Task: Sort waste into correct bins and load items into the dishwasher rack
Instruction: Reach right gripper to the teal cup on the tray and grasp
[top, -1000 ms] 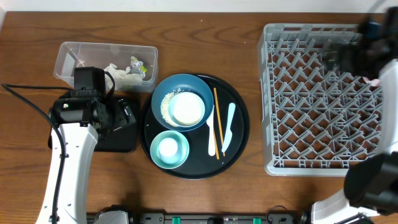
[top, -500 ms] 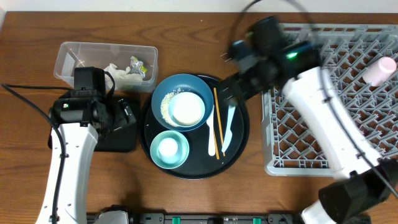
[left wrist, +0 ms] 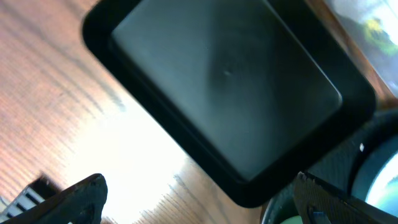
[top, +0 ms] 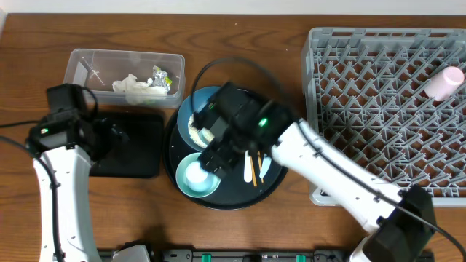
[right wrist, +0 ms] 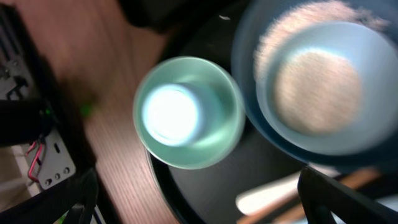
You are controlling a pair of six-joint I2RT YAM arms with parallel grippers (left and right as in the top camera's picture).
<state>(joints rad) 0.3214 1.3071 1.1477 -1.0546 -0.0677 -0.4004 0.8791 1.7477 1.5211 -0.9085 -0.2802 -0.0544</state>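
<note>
As the right hand (top: 212,154) hangs wide open, empty, above the mint bowl (top: 188,183) at the round tray's (top: 233,202) near left, loading seems next: lower, grip its rim, carry to the rack (top: 378,109). Left hand (left wrist: 202,199) open.

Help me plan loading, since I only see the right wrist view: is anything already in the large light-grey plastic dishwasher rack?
Observer: Yes, one pale pink cup lies in the rack, near its right side.
Operator: What's in the clear rectangular plastic tub?
Observer: A crumpled white paper napkin and a small colourful wrapper.
Operator: And the left gripper?
Observer: Open and empty, near the shallow black rectangular tray.
</note>
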